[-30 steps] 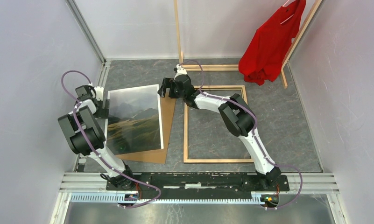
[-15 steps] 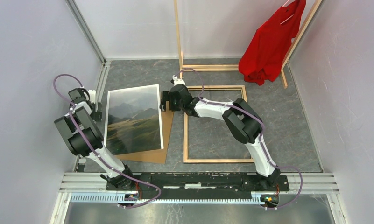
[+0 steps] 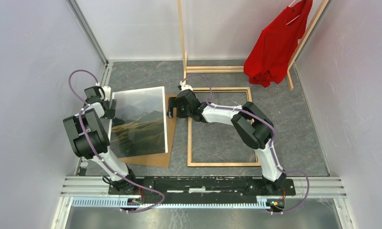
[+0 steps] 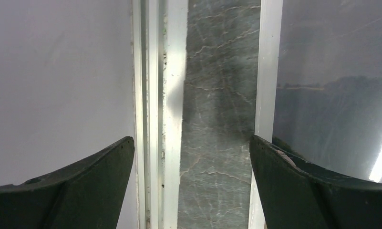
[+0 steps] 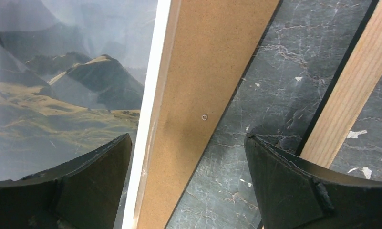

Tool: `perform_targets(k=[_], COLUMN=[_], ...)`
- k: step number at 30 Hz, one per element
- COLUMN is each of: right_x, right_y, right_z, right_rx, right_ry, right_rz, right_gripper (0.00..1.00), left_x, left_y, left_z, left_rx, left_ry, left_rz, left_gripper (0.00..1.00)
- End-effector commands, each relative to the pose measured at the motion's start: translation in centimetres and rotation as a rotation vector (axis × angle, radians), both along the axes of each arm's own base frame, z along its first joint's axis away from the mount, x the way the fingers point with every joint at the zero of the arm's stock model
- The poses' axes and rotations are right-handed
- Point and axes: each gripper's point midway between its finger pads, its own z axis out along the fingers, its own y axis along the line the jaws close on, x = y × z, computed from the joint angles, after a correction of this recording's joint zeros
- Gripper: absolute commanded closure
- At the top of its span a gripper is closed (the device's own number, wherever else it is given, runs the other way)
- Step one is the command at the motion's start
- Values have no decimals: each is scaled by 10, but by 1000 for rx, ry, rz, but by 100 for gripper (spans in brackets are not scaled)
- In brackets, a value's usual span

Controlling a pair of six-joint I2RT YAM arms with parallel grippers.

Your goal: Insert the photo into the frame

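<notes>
The photo (image 3: pixel 139 121) of green hills with a white border lies flat on the left of the floor, on top of a brown backing board (image 3: pixel 172 138). To its right lies the frame (image 3: pixel 190 143), light wood side up. My left gripper (image 3: pixel 109 109) is open at the photo's left edge; in the left wrist view the gripper (image 4: pixel 191 138) straddles bare floor, with the photo's white border (image 4: pixel 270 71) by the right finger. My right gripper (image 3: pixel 172 109) is open over the photo's right edge. In its wrist view the gripper (image 5: pixel 188 136) spans the board (image 5: pixel 203 71), with the photo (image 5: pixel 60 95) to the left and the frame rail (image 5: pixel 356 95) to the right.
A wooden clothes rack with a red shirt (image 3: pixel 277 43) stands at the back right, its base rail (image 3: pixel 212 69) just beyond the frame. Enclosure walls close in on both sides, and a metal rail (image 4: pixel 172 95) runs along the left wall, close to my left gripper.
My left gripper swung out towards the wall, then came back to the photo's left edge. My right gripper moved nearer, along the photo's right edge. Both stayed open.
</notes>
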Motion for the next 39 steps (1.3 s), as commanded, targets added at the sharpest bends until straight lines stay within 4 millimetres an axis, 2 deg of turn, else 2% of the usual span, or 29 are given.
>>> perform_targets(k=[1, 3, 9, 13, 15, 18, 20, 23, 28, 32, 39], right_x=[-13, -21, -41, -48, -41, -20, 0, 35, 80, 104, 123], right_y=[9, 13, 36, 45, 45, 42, 36, 26, 25, 27, 18], right_z=[-12, -23, -32, -30, -22, 2, 19, 33, 33, 20, 2], right_rx=[7, -11, 21, 35, 32, 22, 19, 5, 9, -15, -18], right_ry=[64, 96, 151, 162, 138, 75, 23, -53, -116, -136, -149], right_rz=[39, 58, 130, 158, 154, 134, 99, 41, -5, -33, -80], right_gripper=[5, 5, 5, 5, 5, 5, 4, 4, 3, 3, 3], left_x=[-26, -25, -24, -23, -19, -14, -10, -7, -9, -11, -13], left_y=[-44, -52, -72, -74, -69, -60, -51, -48, -53, -54, -56], left_z=[-38, -36, -39, -39, -36, -26, -18, -13, -20, -27, -32], left_rx=[-155, -165, -228, -245, -231, -226, -217, -206, -225, -221, -212], left_ry=[114, 110, 128, 134, 128, 107, 90, 84, 99, 113, 125], left_rz=[-28, -51, -109, -118, -105, -89, -77, -83, -90, -88, -97], left_gripper=[3, 3, 3, 3, 3, 3, 3, 4, 4, 4, 4])
